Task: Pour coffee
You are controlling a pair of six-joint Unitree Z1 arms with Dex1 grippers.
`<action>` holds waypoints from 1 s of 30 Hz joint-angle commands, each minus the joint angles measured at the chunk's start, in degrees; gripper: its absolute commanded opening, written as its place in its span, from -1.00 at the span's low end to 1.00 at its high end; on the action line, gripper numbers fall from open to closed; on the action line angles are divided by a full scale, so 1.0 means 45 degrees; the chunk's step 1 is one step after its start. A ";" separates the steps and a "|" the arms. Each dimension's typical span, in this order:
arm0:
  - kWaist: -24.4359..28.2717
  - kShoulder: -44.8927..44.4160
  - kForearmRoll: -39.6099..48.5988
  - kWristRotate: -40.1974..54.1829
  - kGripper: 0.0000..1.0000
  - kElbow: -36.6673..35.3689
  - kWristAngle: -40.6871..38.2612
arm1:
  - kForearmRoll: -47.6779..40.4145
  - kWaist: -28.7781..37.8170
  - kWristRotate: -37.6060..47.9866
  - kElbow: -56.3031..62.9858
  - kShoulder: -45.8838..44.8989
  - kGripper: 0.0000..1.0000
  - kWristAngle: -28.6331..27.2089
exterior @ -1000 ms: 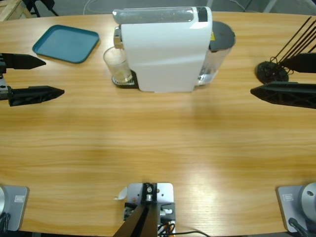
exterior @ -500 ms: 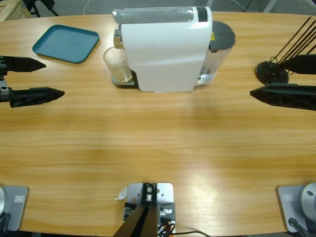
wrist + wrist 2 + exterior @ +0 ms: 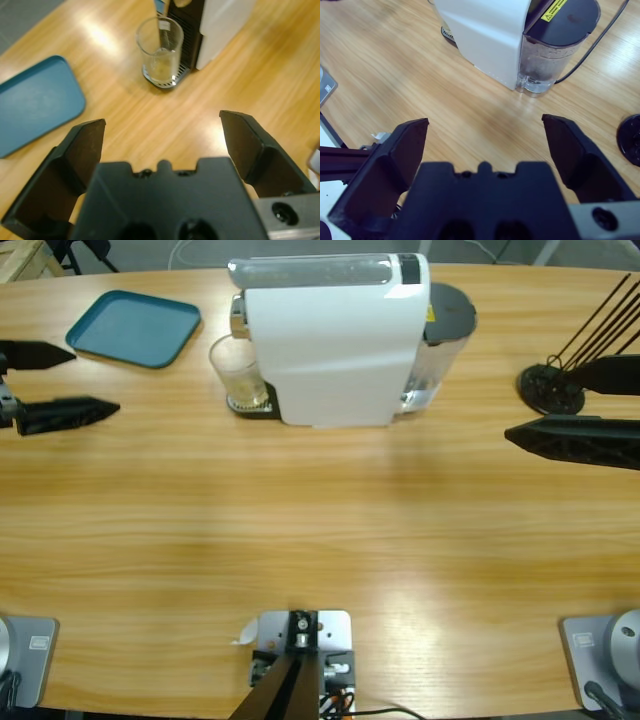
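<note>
Big stuff first: the table [image 3: 320, 530] has loads of bare wood across the middle, so I've got plenty of room to swing in, and the white machine [image 3: 335, 340] is the only bulky thing to steer around. The blue tray [image 3: 135, 328] sits off near the far edge on my left side, well apart from the machine. My left gripper [image 3: 55, 385] is spread wide with nothing in it, same for my right gripper [image 3: 560, 405]. The glass [image 3: 160, 50] stands upright on the drip stand, tight against the machine's front. I'd guess it's light but slick and breakable, so grab mid-wall from the open side. The coffee [image 3: 161, 70] is just a shallow amber puddle inside, so sloshing seems unlikely.
</note>
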 commanded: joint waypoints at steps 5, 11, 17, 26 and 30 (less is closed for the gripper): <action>0.1801 0.1489 -0.0584 0.2790 0.95 -0.0360 -0.2200 | -0.0698 0.0103 0.0018 0.0332 0.1456 1.00 0.0197; 0.2688 0.4606 -0.0701 0.5012 0.93 -0.1880 -0.4317 | -0.0698 0.0103 -0.0100 0.0383 0.1726 1.00 0.0177; 0.2215 0.6962 -0.2064 0.5442 0.91 -0.2731 -0.5067 | -0.0542 0.0103 -0.0068 0.0613 0.1347 1.00 0.0075; 0.0871 0.9188 -0.2236 0.5337 0.91 -0.3583 -0.5110 | -0.0538 0.0048 -0.0072 0.0832 0.1339 1.00 0.0060; 0.0707 0.9571 -0.2236 0.5309 0.91 -0.4055 -0.5122 | -0.0686 -0.0014 -0.0049 0.1184 0.1343 1.00 0.0079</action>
